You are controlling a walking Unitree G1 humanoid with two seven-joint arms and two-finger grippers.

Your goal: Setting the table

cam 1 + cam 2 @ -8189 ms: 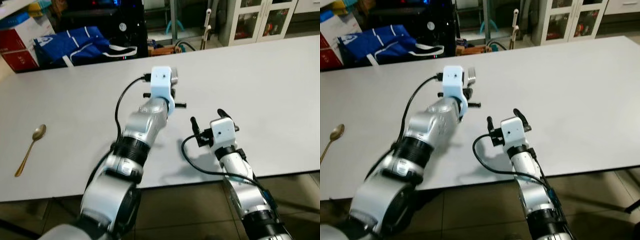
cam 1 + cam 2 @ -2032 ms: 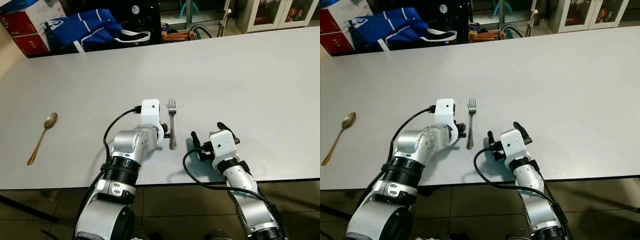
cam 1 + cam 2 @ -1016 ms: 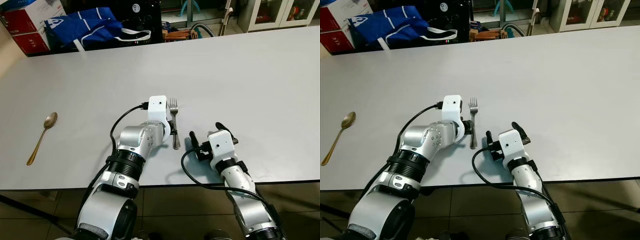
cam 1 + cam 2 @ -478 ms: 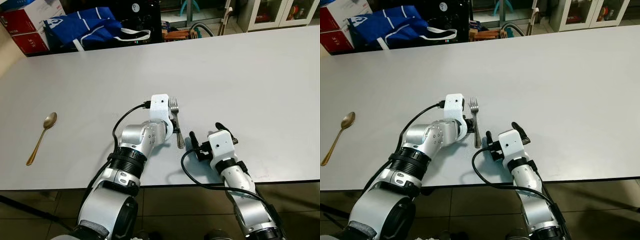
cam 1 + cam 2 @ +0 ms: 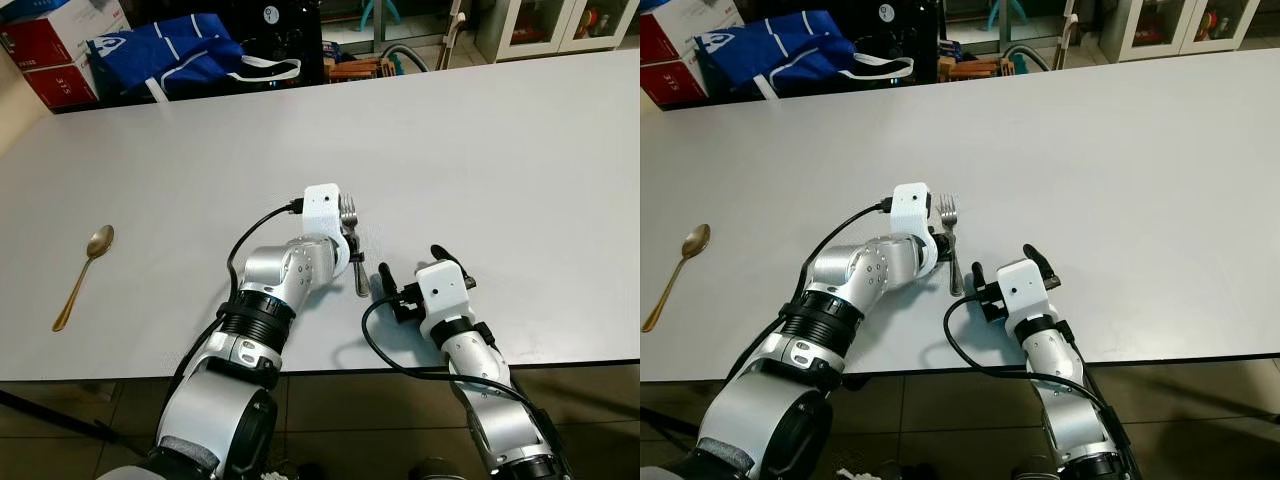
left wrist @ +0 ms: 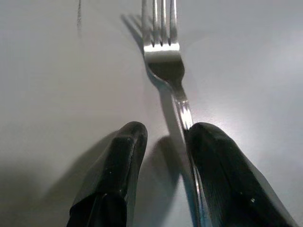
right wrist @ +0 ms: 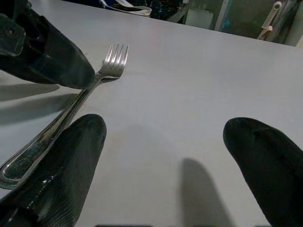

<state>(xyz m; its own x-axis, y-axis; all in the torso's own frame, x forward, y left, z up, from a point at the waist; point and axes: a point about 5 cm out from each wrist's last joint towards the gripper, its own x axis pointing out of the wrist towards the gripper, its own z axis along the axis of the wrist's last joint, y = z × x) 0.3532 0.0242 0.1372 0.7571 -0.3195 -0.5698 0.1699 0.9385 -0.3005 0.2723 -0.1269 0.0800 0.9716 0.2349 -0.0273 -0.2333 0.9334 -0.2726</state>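
Observation:
A silver fork [image 5: 357,262] lies on the white table [image 5: 520,180], tines pointing away from me. My left gripper [image 5: 350,252] sits low over its handle. In the left wrist view the left gripper [image 6: 165,135] is open, and the fork [image 6: 163,61] handle rests against the inner side of one finger [image 6: 213,151]. My right gripper [image 5: 412,262] rests open on the table just right of the fork, with nothing between its fingers [image 7: 61,161]. A gold spoon [image 5: 85,275] lies far to the left.
The table's front edge [image 5: 560,358] runs just under both arms. Beyond the far edge are a blue bag [image 5: 180,55], a red and white box [image 5: 55,65] and glass-door cabinets [image 5: 540,20]. Open tabletop stretches to the right and ahead.
My left gripper has slid to the right against the fork, and the fork's handle end has swung slightly right towards the right gripper. The right arm has moved down a little.

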